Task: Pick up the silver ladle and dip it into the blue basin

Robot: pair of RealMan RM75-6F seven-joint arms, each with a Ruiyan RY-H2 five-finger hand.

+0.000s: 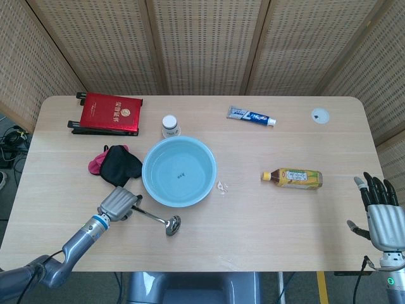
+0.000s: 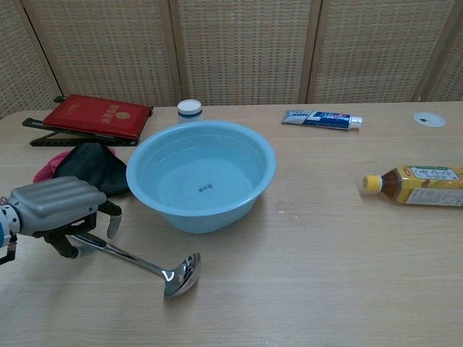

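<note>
The silver ladle (image 1: 161,220) (image 2: 148,264) lies on the table just in front of the blue basin (image 1: 179,171) (image 2: 201,176), its bowl toward the table's front edge. My left hand (image 1: 119,204) (image 2: 58,206) hovers over the ladle's handle end and hides it. Its fingers arch down on one side of the handle and the thumb on the other, not closed on it. The ladle rests flat on the table. My right hand (image 1: 383,215) stands at the table's right front corner, fingers spread, holding nothing; it shows only in the head view.
A black and pink cloth (image 1: 118,164) lies left of the basin. Behind are a red book on a stand (image 1: 107,114), a small white jar (image 1: 169,125) and a toothpaste tube (image 1: 251,116). A drink bottle (image 1: 293,178) lies to the right.
</note>
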